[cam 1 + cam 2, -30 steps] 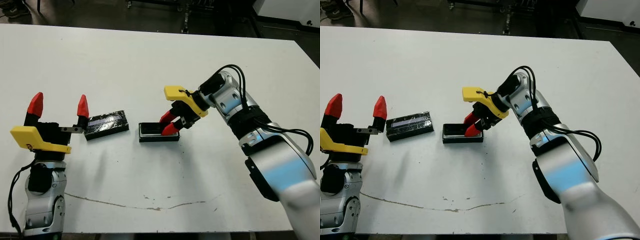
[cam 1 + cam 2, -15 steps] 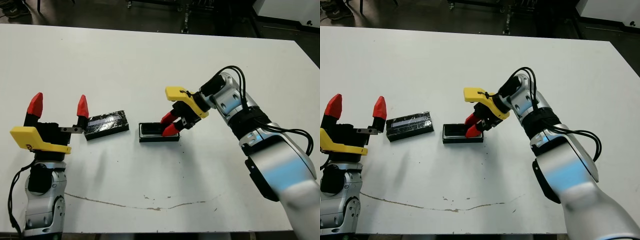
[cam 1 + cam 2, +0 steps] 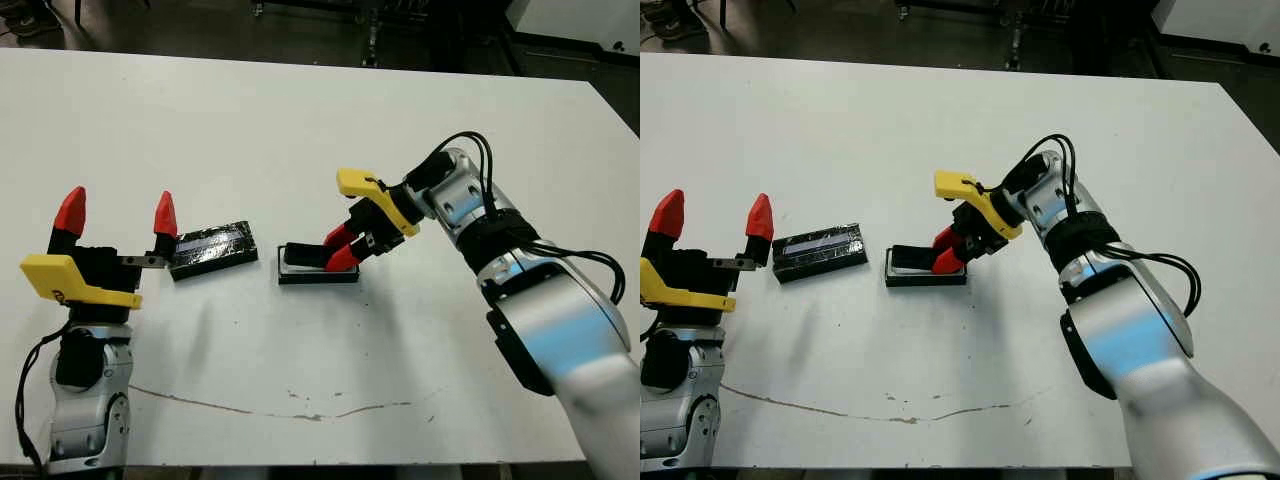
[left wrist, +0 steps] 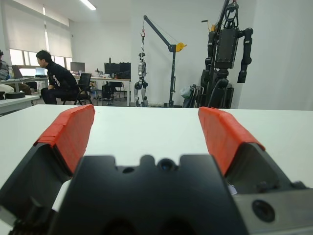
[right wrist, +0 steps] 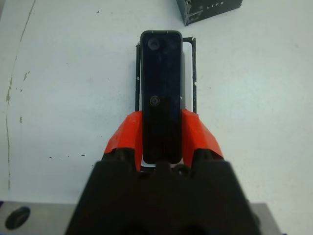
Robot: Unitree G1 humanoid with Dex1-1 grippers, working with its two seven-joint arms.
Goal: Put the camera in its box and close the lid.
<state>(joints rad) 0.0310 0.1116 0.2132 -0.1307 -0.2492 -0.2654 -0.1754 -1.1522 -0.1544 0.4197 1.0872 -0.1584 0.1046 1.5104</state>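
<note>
Right gripper (image 3: 341, 252) clamped on camera (image 5: 161, 93), now tipped up over box (image 3: 317, 276) — white floor newly exposed, so not seated. Left gripper (image 3: 118, 211) open, idle beside lid (image 3: 212, 249).

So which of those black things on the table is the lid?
Start at the white table and find the left claw with its two red tips raised. The lid lies flat just beside it, apart from the box under the right claw. It alone is a closed glossy black slab with a pale stripe on top.
</note>
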